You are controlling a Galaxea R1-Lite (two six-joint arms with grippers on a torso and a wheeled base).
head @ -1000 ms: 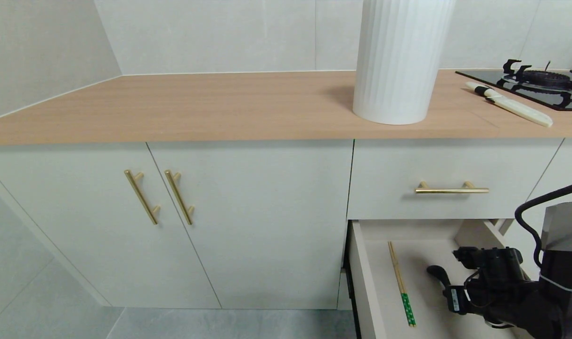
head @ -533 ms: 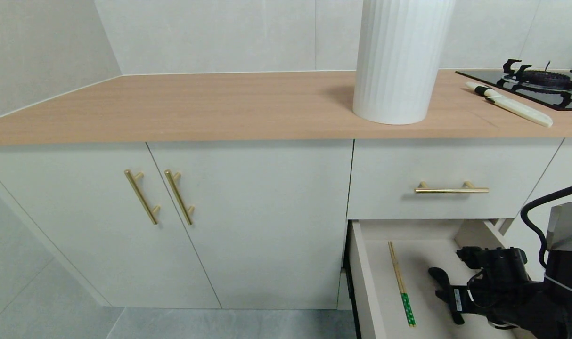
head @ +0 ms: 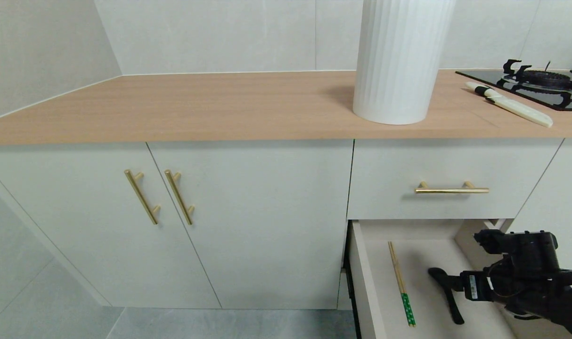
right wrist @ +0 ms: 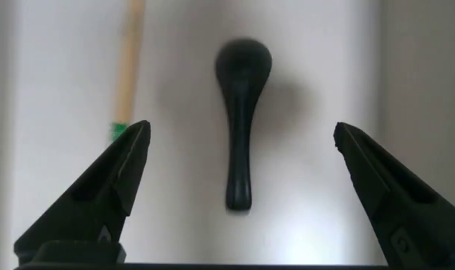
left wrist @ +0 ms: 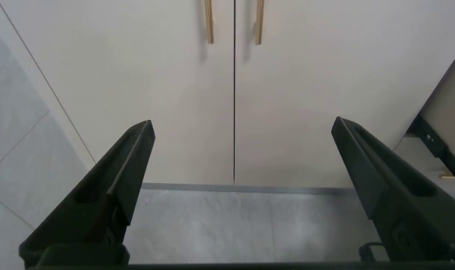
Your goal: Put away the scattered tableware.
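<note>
Head view: the right gripper (head: 465, 285) has let go of the black spoon (head: 445, 294) and drawn back toward 3 o'clock. The spoon now lies on the floor of the open drawer (head: 361, 273), at 3 o'clock of the chopsticks (head: 401, 282). That piece looks stowed. On the wooden counter (head: 196, 103), a knife (head: 510, 104) lies at 3 o'clock of a white ribbed vase (head: 399, 61), likely next.

Left wrist view: the left gripper (left wrist: 242, 139) hangs spread and empty before the cupboard doors (left wrist: 302, 97), over the grey floor tiles (left wrist: 234, 225).

Right wrist view: the right gripper's fingers (right wrist: 130, 161) are wide apart above the spoon (right wrist: 240, 120), with the chopsticks (right wrist: 126, 67) beside it.
</note>
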